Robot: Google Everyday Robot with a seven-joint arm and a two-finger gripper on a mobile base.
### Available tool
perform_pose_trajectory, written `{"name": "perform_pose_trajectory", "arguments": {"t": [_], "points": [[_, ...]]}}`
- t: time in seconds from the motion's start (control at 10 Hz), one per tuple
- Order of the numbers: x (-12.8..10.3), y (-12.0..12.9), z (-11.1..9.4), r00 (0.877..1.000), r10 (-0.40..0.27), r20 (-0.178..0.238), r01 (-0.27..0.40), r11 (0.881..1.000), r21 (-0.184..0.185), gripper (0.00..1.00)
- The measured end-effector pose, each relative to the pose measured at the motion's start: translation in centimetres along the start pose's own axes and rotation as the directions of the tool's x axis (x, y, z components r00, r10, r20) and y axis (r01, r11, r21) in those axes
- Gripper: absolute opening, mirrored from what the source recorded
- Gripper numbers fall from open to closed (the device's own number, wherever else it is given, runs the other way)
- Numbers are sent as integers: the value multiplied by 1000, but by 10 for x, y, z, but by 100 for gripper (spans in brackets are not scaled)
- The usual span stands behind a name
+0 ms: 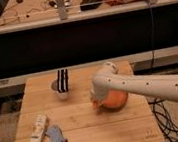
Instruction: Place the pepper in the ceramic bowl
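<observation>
The ceramic bowl point(116, 100) is wide, shallow and orange. It sits on the wooden table point(88, 136), right of centre, partly hidden by my arm. My gripper point(96, 102) hangs from the white arm that reaches in from the right, at the bowl's left rim. It is shut on the pepper point(94, 105), of which only a small orange tip shows below the fingers, just above the tabletop beside the rim.
A small grey-white bowl with black-and-white striped items point(62, 86) stands at the back left. A white bottle point(37, 132) and a blue-grey cloth point(56, 137) lie at the front left. Cables point(166, 116) lie on the floor to the right.
</observation>
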Motion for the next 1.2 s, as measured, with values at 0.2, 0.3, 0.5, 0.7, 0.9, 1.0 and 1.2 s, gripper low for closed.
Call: {"name": "perform_pose_trajectory", "arguments": {"t": [0.2,0.3,0.5,0.7,0.9,1.0,1.2], "points": [[15,9,-4,999,35,4,-35,999,2,2],[21,10,-5,999,51,4,-51,999,3,2],[30,11,-6,997,76,10,-76,997,4,2],[37,15,-8,995,100,18,-100,995,3,2],[43,19,-9,992,121,18,-121,993,3,2],[45,19,-8,992,127,19,-127,992,3,2],[48,21,-9,989,143,19,-143,990,5,2]]}}
